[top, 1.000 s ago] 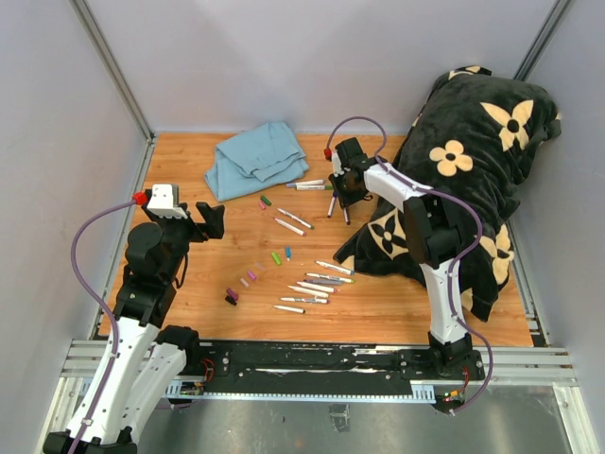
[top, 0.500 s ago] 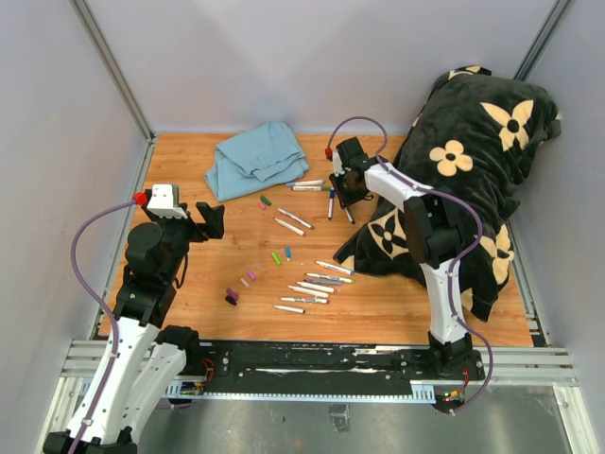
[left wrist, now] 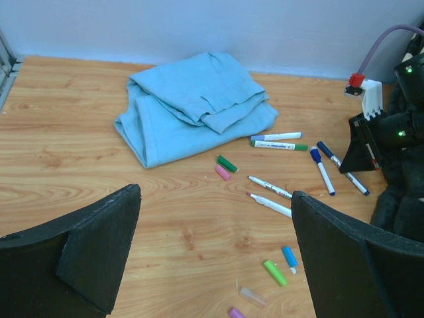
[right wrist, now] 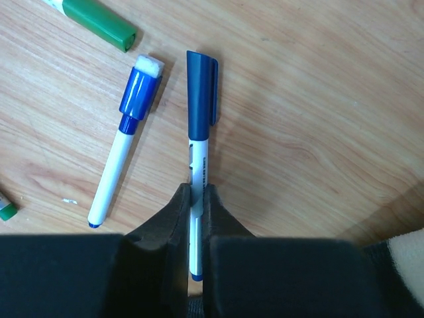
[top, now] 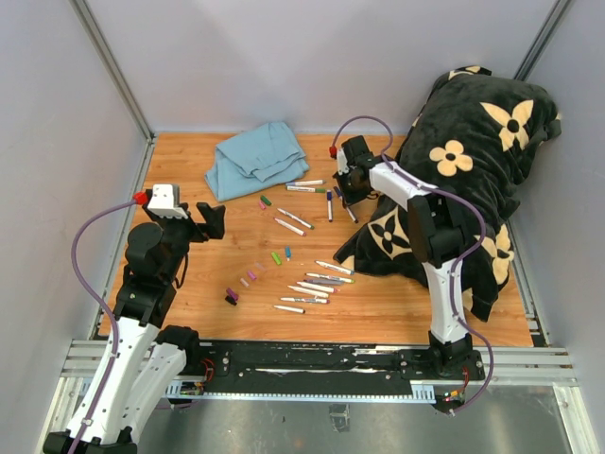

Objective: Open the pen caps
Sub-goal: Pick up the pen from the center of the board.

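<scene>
I am observing the right pincer (right wrist: 197, 199) clamping the white barrel of a slim marker (right wrist: 199, 159) lying flat on the wooden desk (right wrist: 318, 99), its dark blue clipped plastic cap (right wrist: 201, 89) sitting on the end away from the fingers, just beside a second white marker's (right wrist: 109, 185) shorter blue cap (right wrist: 139, 93). The left pincer (left wrist: 213, 199) is hanging well apart from it, jaws spread wide and gripping nothing. Small loose plastic pen caps (left wrist: 274, 272) in green (left wrist: 227, 163), pink (left wrist: 222, 173) and blue (left wrist: 289, 256) are lying scattered near the crumpled light-blue cloth (left wrist: 192, 106).

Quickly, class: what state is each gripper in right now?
Left gripper: open, holding nothing.
Right gripper: closed on the barrel of a blue-capped pen.
</scene>
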{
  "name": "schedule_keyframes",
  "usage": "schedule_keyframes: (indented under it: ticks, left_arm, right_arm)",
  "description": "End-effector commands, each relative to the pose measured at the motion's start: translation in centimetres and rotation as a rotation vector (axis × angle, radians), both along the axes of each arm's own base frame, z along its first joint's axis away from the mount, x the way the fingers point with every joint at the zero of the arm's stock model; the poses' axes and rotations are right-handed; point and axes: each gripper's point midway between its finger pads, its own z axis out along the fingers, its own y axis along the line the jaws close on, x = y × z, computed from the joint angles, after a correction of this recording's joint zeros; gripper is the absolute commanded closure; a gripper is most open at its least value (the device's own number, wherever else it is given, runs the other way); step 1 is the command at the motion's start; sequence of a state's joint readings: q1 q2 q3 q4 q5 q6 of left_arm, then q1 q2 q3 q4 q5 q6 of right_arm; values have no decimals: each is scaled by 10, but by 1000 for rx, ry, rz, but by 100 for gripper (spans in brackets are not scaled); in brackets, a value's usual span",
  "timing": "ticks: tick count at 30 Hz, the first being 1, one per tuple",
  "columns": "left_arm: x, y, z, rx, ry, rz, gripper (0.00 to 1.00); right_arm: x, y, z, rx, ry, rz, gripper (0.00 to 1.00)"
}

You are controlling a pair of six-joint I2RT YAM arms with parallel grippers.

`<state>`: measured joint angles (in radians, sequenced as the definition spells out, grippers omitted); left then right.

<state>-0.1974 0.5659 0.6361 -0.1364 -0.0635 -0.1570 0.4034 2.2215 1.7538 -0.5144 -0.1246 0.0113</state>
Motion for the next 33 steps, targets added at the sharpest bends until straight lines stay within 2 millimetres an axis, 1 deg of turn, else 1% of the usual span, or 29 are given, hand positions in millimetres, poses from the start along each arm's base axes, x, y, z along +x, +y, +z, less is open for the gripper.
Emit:
schedule_keyframes:
  ticks: [1,5,10,11,13,15,17,20,22,25,29,31,33]
  left_arm:
    - [2,-5,6,9,-31,-32,1]
    - [1,-13,6,0,-33,-78,1]
    - [-1,-30,6,-45,-26,-164,1]
    - [-1,-34,7,-58,-25,-181,1]
    - [-3,-41,9,-99,-22,-217,1]
    - [-5,-52,11,-160,-20,-262,1]
    - [-8,-65,10,-264,-13,-319,1]
    - [-16,-88,4,-442,-2,-434,1]
    - [-21,-99,-3,-540,18,-497,1]
    - [-20,-110,-13,-584,49,-514,1]
    - [-25,-133,-16,-581,51,-555,1]
    - [-26,-140,-16,-600,38,-574,1]
    - [-26,-141,-16,-637,24,-581,1]
  right_arm:
    - [-2,-2,34,72,-25,-6,99]
    - [-7,7,57,167,-46,33,99]
    - [-23,24,87,297,-68,118,99]
    - [-28,28,101,327,-86,139,99]
    - [-36,33,117,377,-106,176,99]
    - [-46,39,129,433,-114,211,99]
    - [-54,44,142,493,-124,240,99]
    - [-69,51,159,587,-125,288,99]
    - [-80,58,169,657,-120,331,99]
    - [-93,66,179,744,-100,373,99]
    - [-109,76,190,847,-56,444,99]
    - [-114,79,195,883,-42,467,99]
    - [-118,81,198,907,-34,484,99]
